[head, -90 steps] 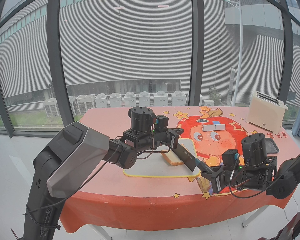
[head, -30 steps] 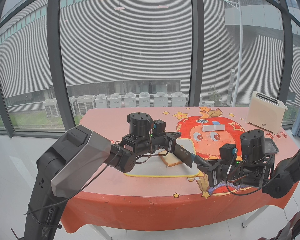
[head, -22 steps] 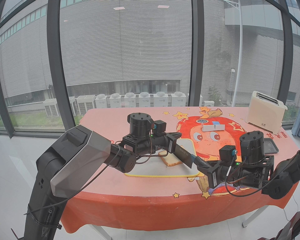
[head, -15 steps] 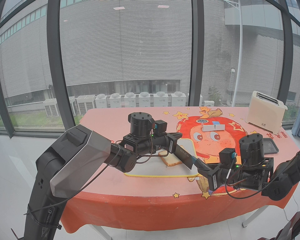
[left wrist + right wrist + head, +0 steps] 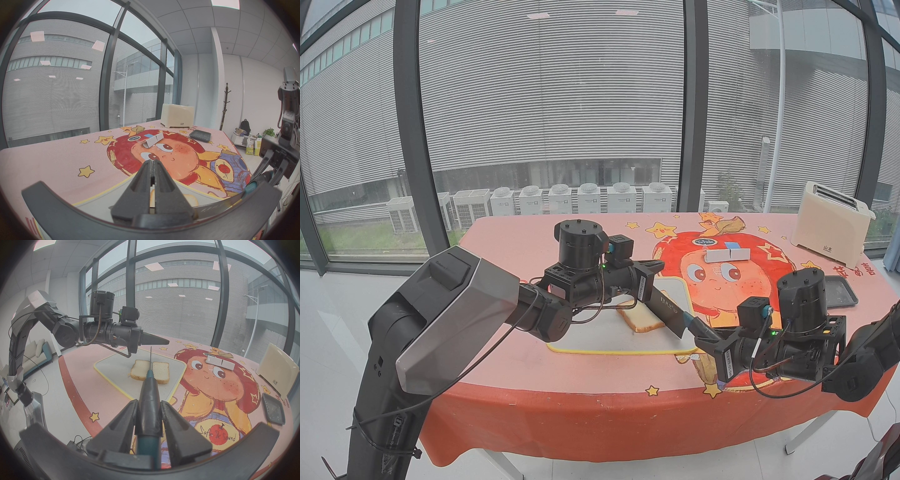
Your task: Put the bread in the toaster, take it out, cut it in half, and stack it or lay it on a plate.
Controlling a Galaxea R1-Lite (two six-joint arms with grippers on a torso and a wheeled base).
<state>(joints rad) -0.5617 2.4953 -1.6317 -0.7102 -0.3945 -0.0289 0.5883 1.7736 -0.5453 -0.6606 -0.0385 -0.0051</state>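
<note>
Slice of bread lies flat on cutting board, mid worktop. R hand is clamped on knife handle, low at board's near-right edge. Blade runs up-left from it over the slice, lined up w/ slice's middle in right wrist view. Can't tell if edge touches bread. L hand has fingers pressed together w/ nothing btwn them. It hovers just above slice's far side, tips pointing right, close to blade. At far right corner: toaster, w/ dark tray just in front, both well apart from bread.
</note>
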